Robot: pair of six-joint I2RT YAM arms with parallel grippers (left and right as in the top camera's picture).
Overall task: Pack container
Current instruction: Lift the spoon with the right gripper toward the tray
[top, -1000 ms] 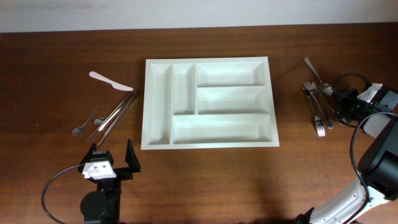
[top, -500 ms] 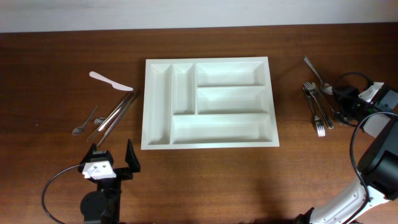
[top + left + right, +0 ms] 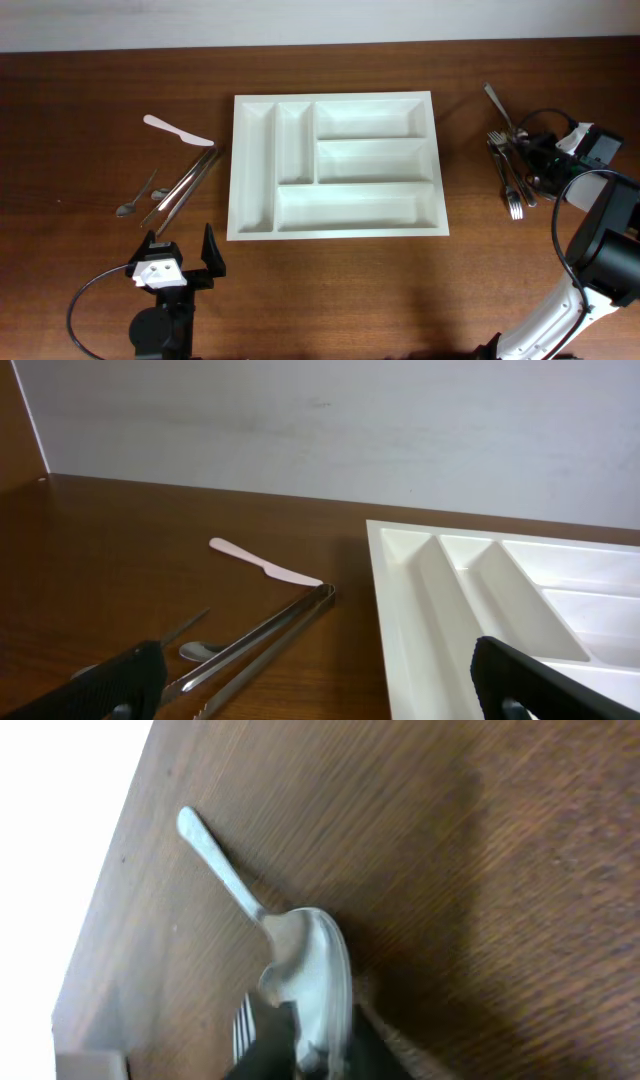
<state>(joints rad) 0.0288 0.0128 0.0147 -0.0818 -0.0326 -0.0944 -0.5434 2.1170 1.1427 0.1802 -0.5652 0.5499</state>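
Observation:
The container (image 3: 355,210), a large white tray with five empty compartments, lies mid-table; its left end fills the right of the left wrist view (image 3: 470,600). My right gripper (image 3: 529,151) is low over the cutlery at the right. In the right wrist view its dark fingers (image 3: 318,1045) are shut on the bowl of a metal spoon (image 3: 300,950), whose handle (image 3: 500,107) points to the far left. My left gripper (image 3: 180,246) stands open near the front left, nothing between its fingers (image 3: 330,695).
Metal forks (image 3: 508,180) lie beside the spoon; fork tines (image 3: 241,1025) show by the fingers. Left of the container lie a white knife (image 3: 178,130), metal tongs (image 3: 185,185) and a small spoon (image 3: 135,198). The wall edge runs behind the table.
My right gripper has slid left over the cutlery, opened briefly and closed on the spoon's bowl; the spoon's handle shifted slightly up-left. The left arm has not moved.

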